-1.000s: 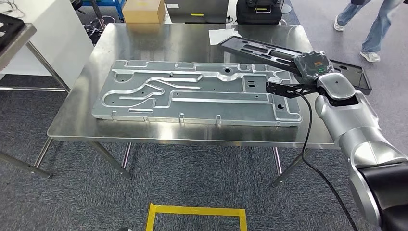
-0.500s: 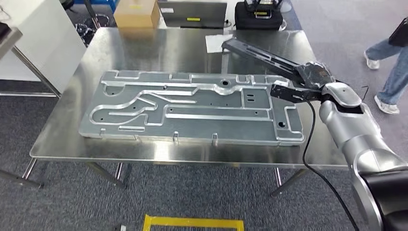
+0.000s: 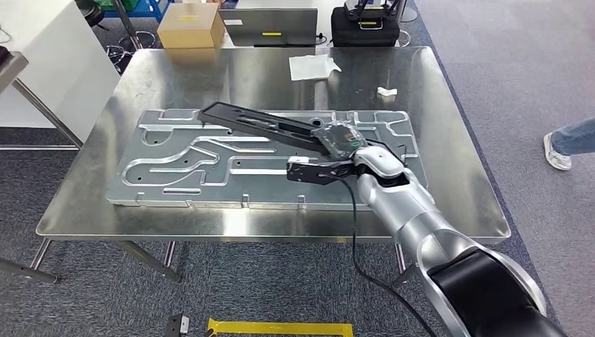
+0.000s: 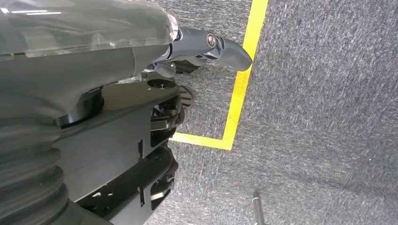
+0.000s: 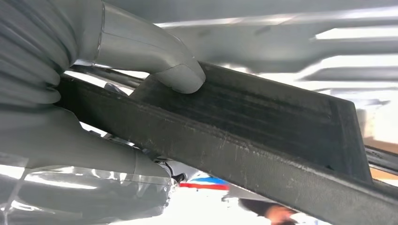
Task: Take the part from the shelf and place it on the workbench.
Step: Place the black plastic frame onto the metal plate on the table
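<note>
Black plastic, long and flat with cut-out slots: this is the part (image 3: 263, 124), and it hangs over the middle of the frame, above the counter (image 3: 435, 126). The right robot hand (image 3: 337, 149) pinches it near its middle; in the right wrist view the thumb (image 5: 176, 75) presses on the upper face of the part (image 5: 263, 131) and the other fingers are hidden under it. The far end of the part points to the upper left, over a big grey metal plate (image 3: 175, 158) that lies flat on the counter. I cannot tell if that far end already touches the plate.

The left robot hand (image 4: 206, 47) hangs low over the grey carpet (image 4: 328, 117) and a yellow floor line (image 4: 241, 77). Nothing is seen in it, but I cannot tell if its fingers are spread or curled.

I think the risk is in the grip: the part is long and held only near its middle, so it may swing or slip out when it is lowered. It may also land on the raised ribs of the plate and then rock or slide.

The counter is shiny steel. Farther, at the upper edge, stand a cardboard box (image 3: 191, 28), a white sheet (image 3: 312, 67) and a black case (image 3: 361, 24). At the right edge, one shoe of a person (image 3: 558, 151) is on the carpet.
</note>
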Controlling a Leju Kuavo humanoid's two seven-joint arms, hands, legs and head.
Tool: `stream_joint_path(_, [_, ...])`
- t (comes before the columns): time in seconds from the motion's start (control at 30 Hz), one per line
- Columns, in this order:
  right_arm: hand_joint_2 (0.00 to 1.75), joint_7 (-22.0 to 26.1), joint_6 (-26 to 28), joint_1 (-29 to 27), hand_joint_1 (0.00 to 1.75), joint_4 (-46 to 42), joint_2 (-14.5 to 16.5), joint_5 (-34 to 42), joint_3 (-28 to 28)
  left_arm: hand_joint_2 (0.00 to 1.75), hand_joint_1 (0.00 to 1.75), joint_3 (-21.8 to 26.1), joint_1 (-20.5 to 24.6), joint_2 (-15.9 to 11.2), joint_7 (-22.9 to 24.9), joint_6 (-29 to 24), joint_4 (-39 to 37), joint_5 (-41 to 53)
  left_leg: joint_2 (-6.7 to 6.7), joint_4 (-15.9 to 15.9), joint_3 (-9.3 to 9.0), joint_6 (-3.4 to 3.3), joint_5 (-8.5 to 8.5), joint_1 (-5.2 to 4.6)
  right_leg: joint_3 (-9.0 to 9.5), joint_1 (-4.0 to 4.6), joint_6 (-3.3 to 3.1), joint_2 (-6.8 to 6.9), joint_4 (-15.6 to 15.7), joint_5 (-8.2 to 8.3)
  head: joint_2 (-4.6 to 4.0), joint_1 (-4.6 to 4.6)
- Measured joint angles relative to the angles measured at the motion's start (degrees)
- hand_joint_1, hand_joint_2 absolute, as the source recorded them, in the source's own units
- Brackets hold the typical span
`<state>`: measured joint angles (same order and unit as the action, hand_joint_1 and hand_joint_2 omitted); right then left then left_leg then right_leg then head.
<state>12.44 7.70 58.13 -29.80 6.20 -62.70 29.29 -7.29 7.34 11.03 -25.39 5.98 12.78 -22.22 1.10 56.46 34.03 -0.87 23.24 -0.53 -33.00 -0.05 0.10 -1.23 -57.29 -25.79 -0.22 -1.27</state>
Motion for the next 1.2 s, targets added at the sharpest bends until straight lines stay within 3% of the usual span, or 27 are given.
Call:
stream_joint_path(0.2, [1.75,0.03,-2.00,0.42,1.75,1.58,4.49,-0.82,3.66,1.75,0.00,0.02,-0.51,0.09,-0.15,-0.07,0.01,-0.39,0.10,0.08,0.04,0.04,-0.01,0.02,0.10,-0.02,0.00,0.14,0.00,0.00,0.00,0.00])
stream_joint_path(0.57, [1.75,-0.16,-1.93,-0.16,1.75,2.96,6.82,-0.99,7.01,1.75,0.00,0.02,-1.26,0.01,0.01,1.66,-0.01,-0.40,0.15,0.25,0.15,-0.04,0.04,-0.14,0.15,-0.15,0.05,0.18,0.11,0.03,0.00,0.00])
stream_joint_path(0.83, [1.75,3.06,-3.91,-1.62,1.75,-0.13,6.46,9.52,6.98,1.75,0.00,0.02,-1.60,-0.15,-0.01,1.63,-0.02,-0.40,0.10,0.35,0.14,-0.10,0.12,-0.13,0.15,-0.18,0.05,0.13,0.12,0.02,0.00,0.00])
stream_joint_path(1.2, [1.75,2.94,-2.24,-2.48,1.75,-3.27,3.91,15.27,5.19,1.75,0.00,0.02,-1.85,-0.17,-0.76,0.89,-0.02,-0.40,0.13,0.41,0.12,-0.11,0.12,-0.13,0.16,-0.19,0.05,0.17,0.13,0.02,0.00,0.00])
